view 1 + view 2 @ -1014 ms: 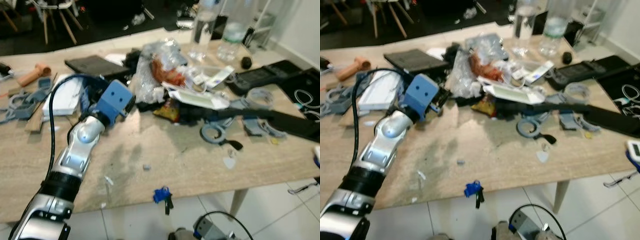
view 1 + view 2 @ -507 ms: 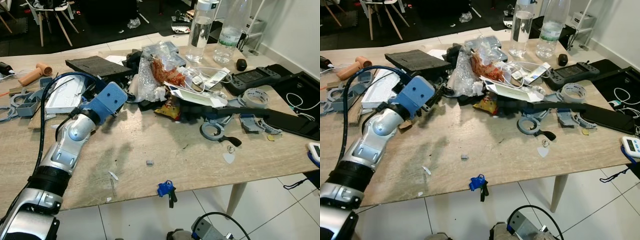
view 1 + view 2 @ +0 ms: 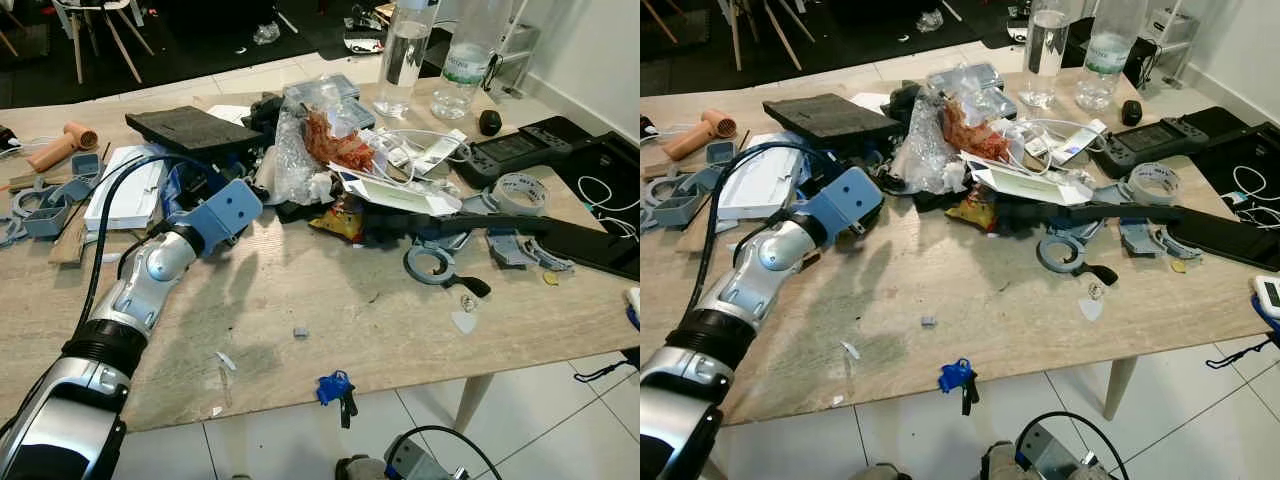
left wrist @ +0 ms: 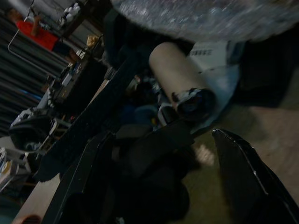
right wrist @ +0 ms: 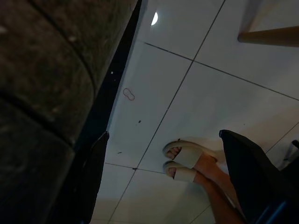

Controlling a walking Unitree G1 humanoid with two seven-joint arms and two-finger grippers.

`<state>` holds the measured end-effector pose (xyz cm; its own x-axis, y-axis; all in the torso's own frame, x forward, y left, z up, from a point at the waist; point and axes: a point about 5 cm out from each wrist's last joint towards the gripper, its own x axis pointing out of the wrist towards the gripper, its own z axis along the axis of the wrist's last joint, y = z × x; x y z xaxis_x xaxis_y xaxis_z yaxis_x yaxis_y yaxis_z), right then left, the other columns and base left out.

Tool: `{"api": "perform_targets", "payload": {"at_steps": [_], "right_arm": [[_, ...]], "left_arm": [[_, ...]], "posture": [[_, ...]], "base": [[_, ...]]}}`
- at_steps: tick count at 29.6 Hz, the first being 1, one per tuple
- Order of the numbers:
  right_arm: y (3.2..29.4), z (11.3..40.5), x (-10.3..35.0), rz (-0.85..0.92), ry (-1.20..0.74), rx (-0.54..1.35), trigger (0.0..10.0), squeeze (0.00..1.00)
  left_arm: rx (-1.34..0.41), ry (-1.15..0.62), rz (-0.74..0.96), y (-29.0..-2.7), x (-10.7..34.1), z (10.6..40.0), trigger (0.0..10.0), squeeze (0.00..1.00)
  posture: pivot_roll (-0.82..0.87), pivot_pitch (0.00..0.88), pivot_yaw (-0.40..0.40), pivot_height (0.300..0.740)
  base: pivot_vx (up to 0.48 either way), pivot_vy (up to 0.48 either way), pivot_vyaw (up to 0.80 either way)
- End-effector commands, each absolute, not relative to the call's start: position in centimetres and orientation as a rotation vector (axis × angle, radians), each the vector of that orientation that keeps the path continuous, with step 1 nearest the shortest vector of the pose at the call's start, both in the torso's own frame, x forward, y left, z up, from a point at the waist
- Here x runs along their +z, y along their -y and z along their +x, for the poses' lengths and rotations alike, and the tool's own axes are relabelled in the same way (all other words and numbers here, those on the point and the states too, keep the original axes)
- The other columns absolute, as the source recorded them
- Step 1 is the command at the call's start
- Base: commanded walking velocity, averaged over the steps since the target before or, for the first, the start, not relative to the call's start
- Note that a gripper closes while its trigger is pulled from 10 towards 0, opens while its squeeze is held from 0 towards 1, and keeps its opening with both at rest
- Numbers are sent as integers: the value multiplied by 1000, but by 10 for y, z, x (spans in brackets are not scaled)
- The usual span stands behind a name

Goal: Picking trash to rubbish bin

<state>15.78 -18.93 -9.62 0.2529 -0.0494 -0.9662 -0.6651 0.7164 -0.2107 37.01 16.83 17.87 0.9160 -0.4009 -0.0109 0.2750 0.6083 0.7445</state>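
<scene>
Trash, a crumpled plastic bag (image 3: 305, 150) amid clutter, lay mid-bench (image 3: 300, 290). Left gripper (image 4: 159, 182), fingers spread and empty, reached toward the pile's left edge, apparently to grasp it. Right gripper (image 5: 163, 177) hung below bench level, likewise spread, over floor tiles (image 5: 187, 84) and sandalled feet (image 5: 182, 161).

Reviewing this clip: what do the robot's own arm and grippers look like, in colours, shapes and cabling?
The left arm has rounded silver segments with a black ribbed band and a boxy blue wrist housing. A black cable loops from the wrist back along the arm. The left gripper and right gripper each have two long, flat black fingers.
</scene>
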Motion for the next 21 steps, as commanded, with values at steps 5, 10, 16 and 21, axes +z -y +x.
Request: {"api": "perform_targets", "payload": {"at_steps": [5, 10, 16, 21], "right_arm": [[171, 146, -103, -610, -1279, 511, 10000, 0], [172, 146, -102, -610, -1279, 508, 10000, 0], [172, 147, -102, -613, -1277, 506, 10000, 0], [173, 147, -102, -615, -1276, 506, 10000, 0]], "left_arm": [[-308, 172, 841, -185, 183, 373, 10000, 0], [-293, 268, 805, -184, 202, 374, 10000, 0], [-303, 273, 841, -186, 204, 375, 10000, 0], [-315, 235, 846, -190, 194, 374, 10000, 0]], "posture": [[-31, 193, 62, 740], [-32, 195, 59, 740], [-31, 193, 56, 740], [-32, 193, 57, 740]], "base": [[0, 0, 0], [0, 0, 0], [0, 0, 0], [0, 0, 0]]}}
